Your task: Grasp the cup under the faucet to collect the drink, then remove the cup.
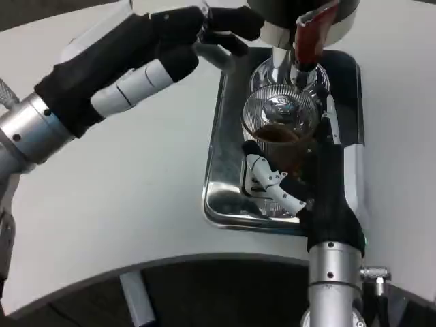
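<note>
A white table (136, 197) with a matte top fills most of the view, its curved near edge giving way at the bottom to a dark floor (225, 293), while a sliver of dark ground shows beyond the table's upper left corner.
</note>
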Robot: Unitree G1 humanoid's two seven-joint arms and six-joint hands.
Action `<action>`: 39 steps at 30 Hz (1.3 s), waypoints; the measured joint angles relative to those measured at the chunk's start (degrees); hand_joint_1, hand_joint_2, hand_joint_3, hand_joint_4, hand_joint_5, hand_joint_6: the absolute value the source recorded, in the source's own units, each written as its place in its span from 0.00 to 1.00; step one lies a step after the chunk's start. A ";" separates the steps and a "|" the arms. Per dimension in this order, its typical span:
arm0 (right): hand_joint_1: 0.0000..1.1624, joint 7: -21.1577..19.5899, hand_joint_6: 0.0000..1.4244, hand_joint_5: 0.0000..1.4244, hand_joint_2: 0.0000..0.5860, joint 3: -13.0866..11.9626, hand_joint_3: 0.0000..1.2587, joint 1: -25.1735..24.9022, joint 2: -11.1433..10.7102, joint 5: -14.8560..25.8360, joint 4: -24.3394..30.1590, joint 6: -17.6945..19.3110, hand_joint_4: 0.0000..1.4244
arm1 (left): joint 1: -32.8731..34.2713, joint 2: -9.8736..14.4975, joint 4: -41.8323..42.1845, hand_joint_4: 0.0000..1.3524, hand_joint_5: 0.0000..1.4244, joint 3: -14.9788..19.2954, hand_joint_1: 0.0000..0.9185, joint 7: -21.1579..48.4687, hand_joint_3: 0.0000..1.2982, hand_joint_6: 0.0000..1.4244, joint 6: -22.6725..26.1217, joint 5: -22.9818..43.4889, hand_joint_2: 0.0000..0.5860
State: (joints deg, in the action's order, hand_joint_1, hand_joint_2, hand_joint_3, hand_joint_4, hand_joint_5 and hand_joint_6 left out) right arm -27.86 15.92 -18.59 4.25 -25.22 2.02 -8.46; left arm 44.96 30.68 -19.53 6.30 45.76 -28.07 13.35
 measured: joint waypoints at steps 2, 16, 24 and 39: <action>0.61 -0.07 0.18 0.15 0.41 -0.04 0.08 -0.39 0.11 0.12 -0.49 0.21 0.10 | -0.45 0.12 0.00 0.20 0.22 0.05 0.00 0.00 0.24 0.28 0.13 0.00 0.23; 0.63 -2.17 0.25 0.23 0.42 -0.34 0.22 -1.57 0.55 0.26 -3.67 2.92 0.21 | -2.18 0.92 -0.01 0.21 0.23 1.58 0.00 0.17 0.25 0.29 0.32 0.36 0.23; 0.63 -2.93 0.28 0.25 0.43 -0.37 0.26 -1.48 0.55 0.27 -4.16 4.04 0.24 | -4.04 1.05 0.42 0.22 0.23 1.68 0.00 0.24 0.25 0.29 0.39 0.36 0.23; 0.64 -5.59 0.32 0.29 0.42 -0.31 0.31 0.56 0.61 -0.26 -3.57 5.63 0.28 | -8.34 1.99 3.55 0.23 0.23 2.13 0.00 0.20 0.25 0.29 1.11 0.36 0.24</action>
State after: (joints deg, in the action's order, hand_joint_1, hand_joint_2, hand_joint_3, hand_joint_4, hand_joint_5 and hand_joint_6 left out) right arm -33.44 15.61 -18.02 4.86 -25.47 -1.55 -2.82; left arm 36.61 32.67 -15.98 8.43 45.96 -26.96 13.71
